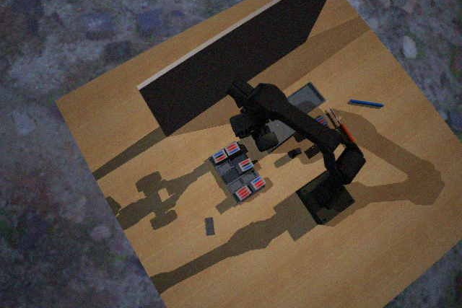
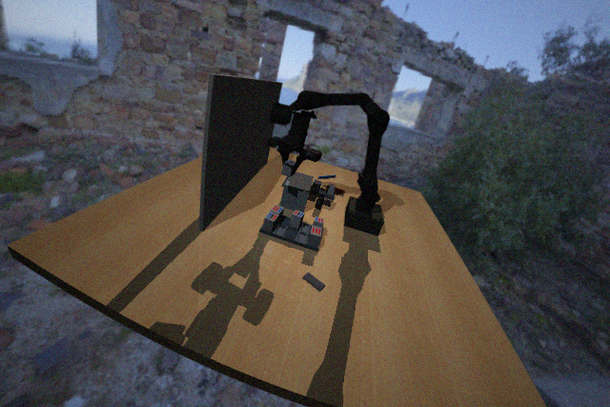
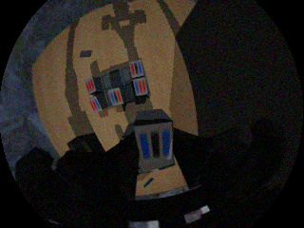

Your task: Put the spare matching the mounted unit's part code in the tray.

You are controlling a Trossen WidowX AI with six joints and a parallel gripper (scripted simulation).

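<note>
My gripper [image 2: 289, 164] [image 3: 152, 129] is shut on a grey spare [image 3: 155, 161], whose face shows blue, dark and blue stripes in the wrist view. It holds the spare above the table, between the dark upright panel and the arm's base. The grey tray [image 1: 312, 92] lies beyond the gripper in the top view, partly hidden by the arm. A dark rack [image 1: 229, 175] [image 2: 291, 239] holds several spares with striped tops, one of them a spare [image 1: 242, 193] [image 2: 316, 231] with red stripes. The mounted unit's back and its code cannot be made out.
The tall dark panel [image 1: 238, 51] [image 2: 238, 146] stands beside the gripper. A grey box-like piece [image 1: 280, 132] [image 2: 298, 181] stands between rack and tray. A blue pen [image 1: 366, 103], an orange-handled screwdriver [image 1: 347, 133] and a dark flat block [image 1: 209, 226] [image 2: 314, 281] [image 3: 85, 53] lie on the table.
</note>
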